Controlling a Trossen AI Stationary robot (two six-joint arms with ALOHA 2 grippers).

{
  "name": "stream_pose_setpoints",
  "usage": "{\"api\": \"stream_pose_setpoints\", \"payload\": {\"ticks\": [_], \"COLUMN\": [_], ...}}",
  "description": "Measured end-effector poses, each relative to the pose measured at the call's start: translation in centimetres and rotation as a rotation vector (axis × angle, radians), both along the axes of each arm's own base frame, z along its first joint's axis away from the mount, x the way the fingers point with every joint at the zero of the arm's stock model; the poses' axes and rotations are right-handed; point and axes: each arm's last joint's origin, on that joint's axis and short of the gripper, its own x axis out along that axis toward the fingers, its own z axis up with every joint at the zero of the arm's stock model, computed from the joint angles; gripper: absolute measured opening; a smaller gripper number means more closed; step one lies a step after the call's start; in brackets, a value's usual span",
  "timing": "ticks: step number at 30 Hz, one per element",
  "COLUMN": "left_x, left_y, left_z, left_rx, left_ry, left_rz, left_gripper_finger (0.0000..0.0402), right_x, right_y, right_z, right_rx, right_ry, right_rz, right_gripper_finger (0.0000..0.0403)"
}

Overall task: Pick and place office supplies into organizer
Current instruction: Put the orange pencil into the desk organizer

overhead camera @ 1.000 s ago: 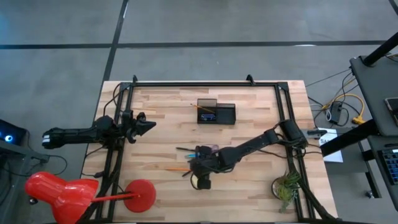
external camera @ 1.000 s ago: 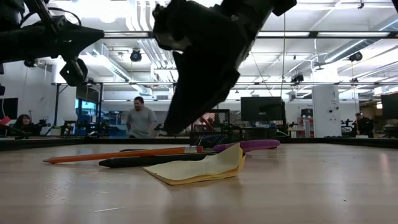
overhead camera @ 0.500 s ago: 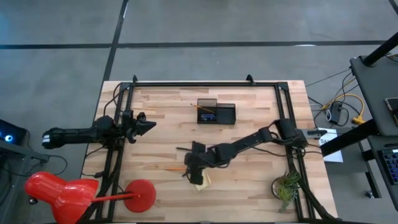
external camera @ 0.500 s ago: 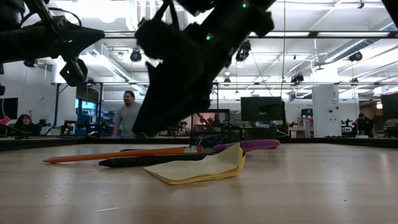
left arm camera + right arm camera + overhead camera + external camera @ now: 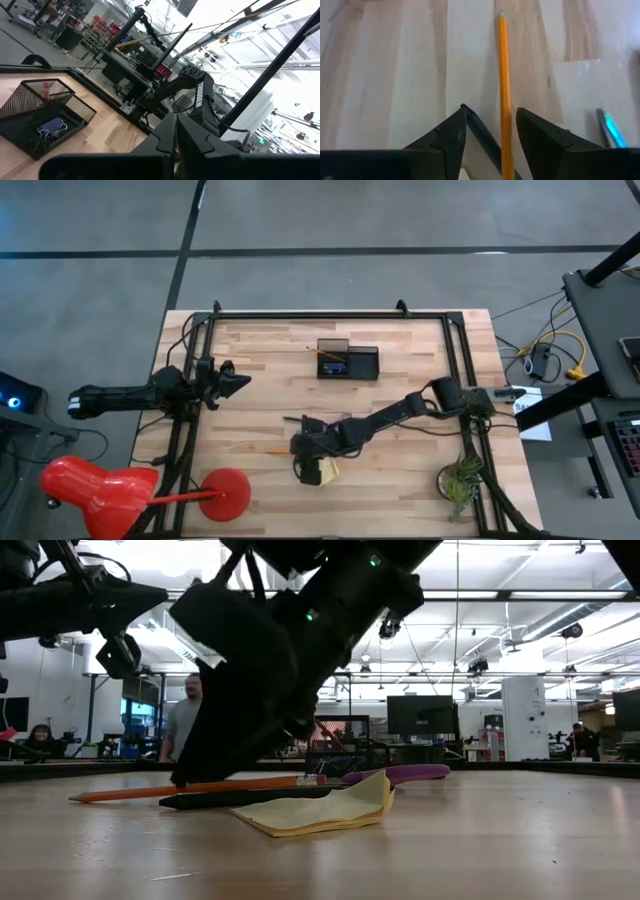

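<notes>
Right gripper straddling the orange pencil, organizer well away

Our right gripper (image 5: pixel 490 131) sits low near the desk's (image 5: pixel 420 350) front-middle, jaws part open and empty, the orange pencil (image 5: pixel 504 90) running between them with a black pen (image 5: pixel 235 798) and the yellow sticky-note pad (image 5: pixel 320 815) just beside; the organizer (image 5: pixel 348 361) stands near the back edge. We judge that closing here could pinch the pen too, or roll the pencil away. Since a second ago our gripper has slid toward the left side along the pencil. Our left gripper (image 5: pixel 232 379) waits at the left edge, fingers together.
</notes>
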Motion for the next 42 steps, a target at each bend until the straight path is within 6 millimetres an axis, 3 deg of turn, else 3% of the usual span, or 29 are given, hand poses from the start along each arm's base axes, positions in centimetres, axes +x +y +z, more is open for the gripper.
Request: {"api": "stream_pose_setpoints", "payload": {"ticks": [11, 30, 42], "left_x": [0.0, 0.0, 0.0], "left_y": [0.0, 0.0, 0.0], "left_z": [0.0, 0.0, 0.0], "left_rx": [0.0, 0.0, 0.0], "left_ry": [-0.001, -0.003, -0.002], "left_rz": [-0.001, -0.001, -0.001], "left_gripper_finger": [0.0, 0.0, 0.0], "right_x": [0.1, -0.2, -0.8], "right_y": [-0.1, -0.5, -0.7], "right_z": [0.1, -0.9, -1.0], "right_rx": [0.019, -0.045, -0.229], "right_ry": [-0.004, 0.059, 0.125], "right_rz": [-0.038, -0.033, 0.184], "right_gripper_finger": [0.0124, 0.0117, 0.0022]}}
